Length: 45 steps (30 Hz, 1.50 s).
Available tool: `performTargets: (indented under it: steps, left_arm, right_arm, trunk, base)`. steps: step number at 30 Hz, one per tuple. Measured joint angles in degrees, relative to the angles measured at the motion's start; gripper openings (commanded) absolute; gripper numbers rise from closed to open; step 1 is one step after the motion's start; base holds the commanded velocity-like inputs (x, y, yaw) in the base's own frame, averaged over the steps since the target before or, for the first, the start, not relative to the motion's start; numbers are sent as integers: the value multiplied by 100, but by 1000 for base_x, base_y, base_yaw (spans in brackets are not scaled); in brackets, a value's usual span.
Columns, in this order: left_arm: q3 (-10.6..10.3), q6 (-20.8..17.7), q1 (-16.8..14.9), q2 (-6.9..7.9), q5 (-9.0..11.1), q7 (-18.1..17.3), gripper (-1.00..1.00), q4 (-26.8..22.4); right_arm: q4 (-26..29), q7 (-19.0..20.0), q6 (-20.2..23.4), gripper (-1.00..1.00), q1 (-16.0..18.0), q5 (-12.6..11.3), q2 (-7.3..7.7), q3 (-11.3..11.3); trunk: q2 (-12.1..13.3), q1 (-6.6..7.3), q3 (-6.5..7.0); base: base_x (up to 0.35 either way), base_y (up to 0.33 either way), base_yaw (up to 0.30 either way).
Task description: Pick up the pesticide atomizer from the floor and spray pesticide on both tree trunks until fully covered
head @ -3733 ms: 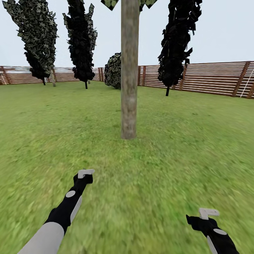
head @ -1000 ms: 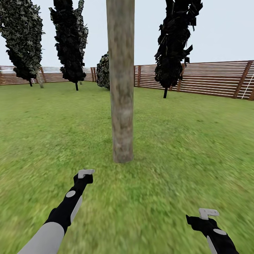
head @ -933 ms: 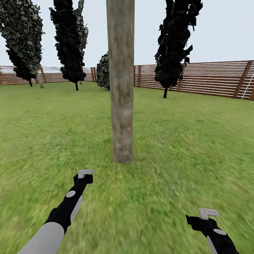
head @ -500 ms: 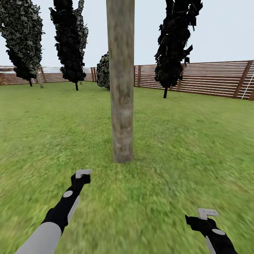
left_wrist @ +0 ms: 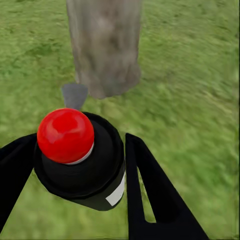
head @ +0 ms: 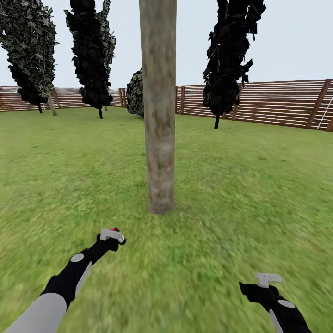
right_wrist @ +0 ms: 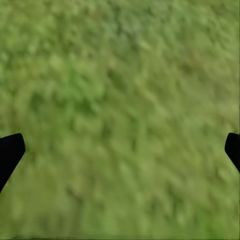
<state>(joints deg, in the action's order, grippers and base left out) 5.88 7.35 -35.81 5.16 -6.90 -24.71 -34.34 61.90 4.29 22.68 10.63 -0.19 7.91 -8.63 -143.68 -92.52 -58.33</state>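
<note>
Clamped between the two black fingers of the left gripper point(left_wrist: 82, 165) sat the pesticide atomizer point(left_wrist: 80, 157), a small black cylindrical sprayer with a round red button on top and a white patch low on its side, one finger on each side of its body. In the head view the same left gripper point(head: 112, 235) was held low over the grass with a red speck showing at its tip. Judged from its size, smaller than the gripper itself, the sprayer was probably light and rigid, with a smooth round wall that could twist or slip in a flat-fingered grip; the black barrel below the button looked the sound place to hold it, leaving the red cap and the nozzle free. Off to the other side, nearer the robot, the right gripper point(head: 267, 283) hung over bare lawn; its wrist view showed two dark fingertips point(right_wrist: 10, 150) set wide apart with nothing between them. Just beyond the left gripper, ahead of the sprayer, rose the thick, round, grey-brown mottled tree trunk point(head: 159, 106), whose base point(left_wrist: 102, 47) met the green grass lawn point(head: 240, 185) close ahead. Far behind stood dark narrow cypress-like trees point(head: 231, 55) and a brown horizontal-slat wooden fence point(head: 282, 102).
</note>
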Motion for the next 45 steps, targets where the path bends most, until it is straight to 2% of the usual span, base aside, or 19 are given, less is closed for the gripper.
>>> performTargets:
  steps: [2,4,6,7,10,13,14,15,16,17,20,22,23,25,28,34,39,42,45]
  left_arm:
    - [-3,-74,-14,88,-369,-741,-100,3]
    - [-5,-315,-30,141,-859,-1520,-100,-1]
    - [-6,-557,-47,159,-1467,-2490,-100,-16]
    - [-2,-610,-55,163,-1671,-2854,-100,-44]
    - [-1,-676,-80,161,-2097,-3752,-100,-178]
    - [-7,-690,-98,146,-2355,-4914,-100,-351]
    - [-8,-690,-99,145,-2433,-5123,-100,-371]
    - [-8,-691,-102,144,-2553,-5325,-100,-385]
    - [-9,-691,-103,144,-2717,-5530,-100,-407]
    - [-11,-690,-103,128,-3110,-5894,-100,-477]
    - [-15,-693,-107,-34,-3755,-6157,-100,-536]
    - [-16,-697,-108,-167,-4150,-6216,-100,-547]
    - [-17,-698,-109,-239,-4356,-6240,-100,-551]
    - [-17,-698,-110,-305,-4502,-6255,-100,-554]
    - [-17,-690,-110,-340,-4581,-6271,-100,-554]
    - [-84,-675,-110,-354,-4610,-6377,-100,-548]
    - [-569,-674,-109,-366,-4610,-6453,-100,-556]
    - [-782,-672,-110,-441,-4610,-6458,-100,-556]
    - [-861,-667,-110,-552,-4606,-6459,-100,-587]
  right_arm:
    - [8,521,0,100,2,21,17,-4]
    - [10,1194,5,100,49,32,32,-5]
    - [15,2124,26,100,301,36,44,-6]
    - [15,2468,41,100,466,40,47,-7]
    - [9,3409,68,100,970,43,45,-7]
    - [40,5217,79,100,1249,155,39,-3]
    - [50,5529,79,100,1262,204,38,-3]
    - [57,5789,79,-100,1269,244,37,-1]
    - [61,6005,79,-100,1274,271,36,-1]
    - [65,6251,79,-100,1279,297,25,1]
    - [71,6388,75,-100,1282,313,-5,74]
    - [75,6421,74,-100,1282,316,-13,392]
    - [82,6432,74,-100,1282,317,-17,776]
    - [114,6439,75,-100,1283,318,-20,1285]
    - [177,6443,75,-100,1283,315,-24,1574]
    - [419,6444,75,-100,1283,309,-34,1675]
    - [645,6444,79,-100,1283,309,-41,1697]
    - [660,6447,75,-100,1283,309,-62,1712]
    - [667,6452,76,-100,1287,315,-197,1715]
  trunk:
    - [0,0,0]
    - [0,0,0]
    - [0,0,0]
    - [0,0,1]
    - [0,0,1]
    - [0,0,0]
    - [0,0,0]
    - [0,0,0]
    - [0,0,0]
    - [0,0,0]
    - [0,0,0]
    - [0,0,0]
    - [0,0,0]
    - [0,0,0]
    - [0,0,0]
    - [0,0,0]
    - [0,0,0]
    - [0,0,0]
    - [0,0,0]
  base:
    - [0,0,0]
    - [0,0,0]
    - [0,0,0]
    - [0,0,0]
    - [0,0,0]
    - [0,0,0]
    - [0,0,0]
    - [0,0,0]
    - [0,0,0]
    - [0,0,0]
    - [0,0,0]
    - [0,0,0]
    - [0,0,0]
    - [0,0,0]
    - [0,0,0]
    - [0,0,0]
    - [0,0,0]
    - [0,0,0]
    - [0,0,0]
